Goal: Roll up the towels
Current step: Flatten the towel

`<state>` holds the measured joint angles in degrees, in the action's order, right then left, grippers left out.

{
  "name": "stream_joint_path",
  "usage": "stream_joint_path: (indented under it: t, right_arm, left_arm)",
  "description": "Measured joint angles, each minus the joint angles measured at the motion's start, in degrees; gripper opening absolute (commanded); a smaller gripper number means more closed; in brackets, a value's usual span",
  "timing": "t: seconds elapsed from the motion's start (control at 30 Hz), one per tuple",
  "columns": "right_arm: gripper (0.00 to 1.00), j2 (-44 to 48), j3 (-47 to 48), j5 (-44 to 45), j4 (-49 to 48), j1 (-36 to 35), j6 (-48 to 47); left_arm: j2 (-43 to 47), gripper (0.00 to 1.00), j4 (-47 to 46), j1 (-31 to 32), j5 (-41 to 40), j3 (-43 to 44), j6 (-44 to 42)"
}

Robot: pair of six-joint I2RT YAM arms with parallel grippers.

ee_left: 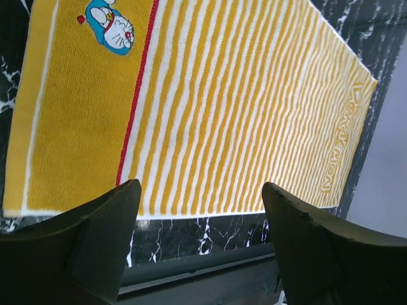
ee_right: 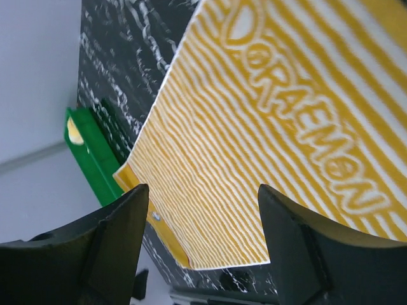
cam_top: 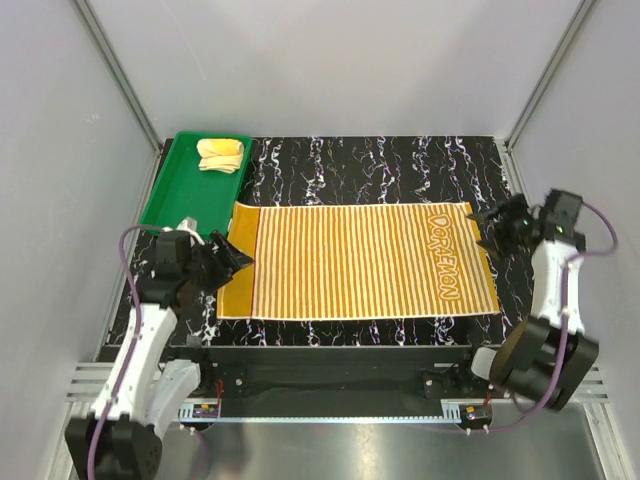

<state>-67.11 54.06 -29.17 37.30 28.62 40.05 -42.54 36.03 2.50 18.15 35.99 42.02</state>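
Note:
The orange-and-cream striped towel [cam_top: 360, 260] lies spread flat on the black marbled table, lettered end at the right. It also shows in the left wrist view [ee_left: 210, 108] and the right wrist view [ee_right: 254, 146]. The plain pale yellow towel [cam_top: 220, 154] sits rolled up in the green tray [cam_top: 170, 195] at the back left. My left gripper [cam_top: 238, 256] is open and empty at the striped towel's left edge [ee_left: 200, 210]. My right gripper [cam_top: 488, 238] is open and empty at the towel's right edge [ee_right: 203, 210].
The green tray stands on the table's far left, just behind the left gripper; its edge shows in the right wrist view [ee_right: 95, 155]. Grey walls enclose the table on three sides. The table's front rail [cam_top: 330, 355] runs just below the towel.

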Motion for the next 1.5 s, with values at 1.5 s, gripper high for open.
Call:
stream_joint_path:
  t: [1.5]
  right_arm:
    - [0.65,-54.1,33.9,7.4,-4.3,-1.9,-6.3]
  left_arm:
    - [-32.3,0.83,-18.1,3.0,0.7,9.8,-3.0]
